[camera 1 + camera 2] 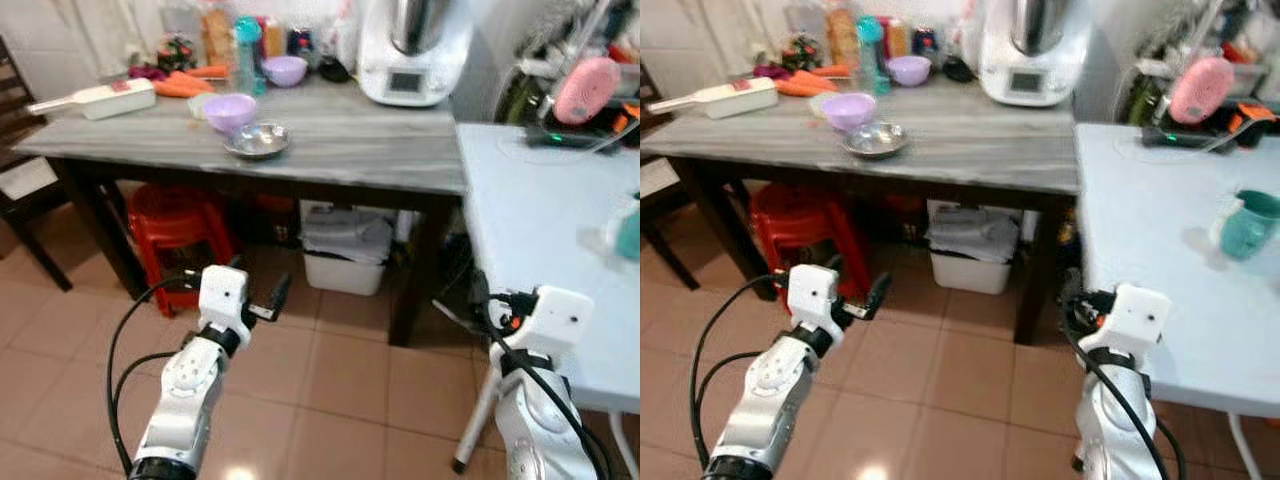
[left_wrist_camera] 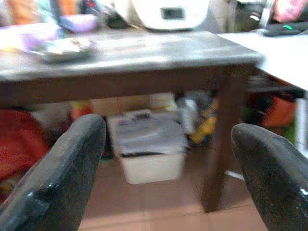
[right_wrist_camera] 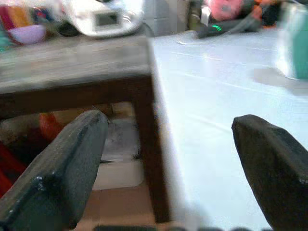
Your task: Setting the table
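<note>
Meanwhile, both grippers, left [image 2: 163,168] and right [image 3: 168,168], hang wide open and empty before the wooden table [image 1: 400,140], where a light, slippery-looking steel dish [image 1: 257,139] sits beside a lilac bowl [image 1: 230,109]; its rim likely offers the surest hold.

Two tables — a grey wooden table [image 1: 380,140] across the upper frame and a white table [image 1: 1160,250] at the right edge. Two purple bowls [image 1: 231,110] sit upper left, with one metal dish [image 1: 258,140] just below them. One white kitchen appliance [image 1: 413,50] at top centre, one teal mug [image 1: 1247,225] far right, one red stool [image 1: 180,225] and one white bin [image 1: 345,250] — both under the wooden table.
</note>
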`<state>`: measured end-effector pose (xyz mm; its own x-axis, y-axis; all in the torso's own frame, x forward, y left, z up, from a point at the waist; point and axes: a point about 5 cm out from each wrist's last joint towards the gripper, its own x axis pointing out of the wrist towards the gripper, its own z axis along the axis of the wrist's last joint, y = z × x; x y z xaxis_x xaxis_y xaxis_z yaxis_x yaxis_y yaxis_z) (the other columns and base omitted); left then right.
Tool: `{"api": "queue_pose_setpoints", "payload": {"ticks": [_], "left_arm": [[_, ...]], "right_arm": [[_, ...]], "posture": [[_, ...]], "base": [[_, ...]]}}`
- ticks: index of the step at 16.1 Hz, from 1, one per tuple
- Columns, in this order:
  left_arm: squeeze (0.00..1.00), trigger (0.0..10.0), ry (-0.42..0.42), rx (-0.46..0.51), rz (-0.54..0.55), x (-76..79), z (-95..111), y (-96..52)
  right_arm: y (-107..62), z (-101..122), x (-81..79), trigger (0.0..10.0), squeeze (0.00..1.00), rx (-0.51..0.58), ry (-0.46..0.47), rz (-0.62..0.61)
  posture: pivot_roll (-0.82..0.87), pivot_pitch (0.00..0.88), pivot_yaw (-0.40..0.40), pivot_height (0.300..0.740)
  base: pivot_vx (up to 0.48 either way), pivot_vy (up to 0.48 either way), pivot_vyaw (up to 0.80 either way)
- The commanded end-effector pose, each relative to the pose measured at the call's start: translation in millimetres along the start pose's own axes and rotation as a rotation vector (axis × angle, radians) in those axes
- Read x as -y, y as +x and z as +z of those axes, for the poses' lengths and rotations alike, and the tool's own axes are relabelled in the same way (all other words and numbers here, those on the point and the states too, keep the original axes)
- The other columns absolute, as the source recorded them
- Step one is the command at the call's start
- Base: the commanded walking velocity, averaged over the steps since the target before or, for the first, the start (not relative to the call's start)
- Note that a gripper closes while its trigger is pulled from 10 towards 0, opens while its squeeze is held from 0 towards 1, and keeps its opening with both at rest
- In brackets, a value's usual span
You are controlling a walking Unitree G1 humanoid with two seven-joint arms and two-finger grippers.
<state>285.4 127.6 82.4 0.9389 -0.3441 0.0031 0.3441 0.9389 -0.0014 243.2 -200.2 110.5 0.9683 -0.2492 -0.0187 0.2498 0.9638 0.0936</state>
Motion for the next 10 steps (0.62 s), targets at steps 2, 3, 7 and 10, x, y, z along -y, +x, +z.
{"api": "queue_pose_setpoints", "payload": {"ticks": [2,3,7,10], "left_arm": [[0.0,10.0,0.001,0.022,-0.02,4.3,5,3.3],[0.0,10.0,0.003,0.018,-0.018,3.6,4,1.8],[0.0,10.0,0.011,0.004,-0.008,-0.7,0,-3.9],[0.0,10.0,0.016,-0.004,-0.009,-1.7,-1,-6.0]], "right_arm": [[-0.9,5,4.7,10.0,0.0,0.026,-0.001,-0.021],[-5.1,2,6.4,10.0,0.0,0.023,-0.007,-0.027],[-15.0,-5,11.8,10.0,0.0,0.023,-0.047,-0.032],[-16.5,-7,15.2,10.0,0.0,0.018,-0.058,-0.044]], "posture": [[-0.06,0.0,0.038,0.74],[-0.06,0.0,0.038,0.74],[-0.06,0.0,0.039,0.74],[-0.06,0.0,0.041,0.74]], "base": [[0.0,-0.48,0.0],[0.0,-0.48,0.0],[0.0,-0.48,0.0],[0.0,-0.48,0.0]]}}
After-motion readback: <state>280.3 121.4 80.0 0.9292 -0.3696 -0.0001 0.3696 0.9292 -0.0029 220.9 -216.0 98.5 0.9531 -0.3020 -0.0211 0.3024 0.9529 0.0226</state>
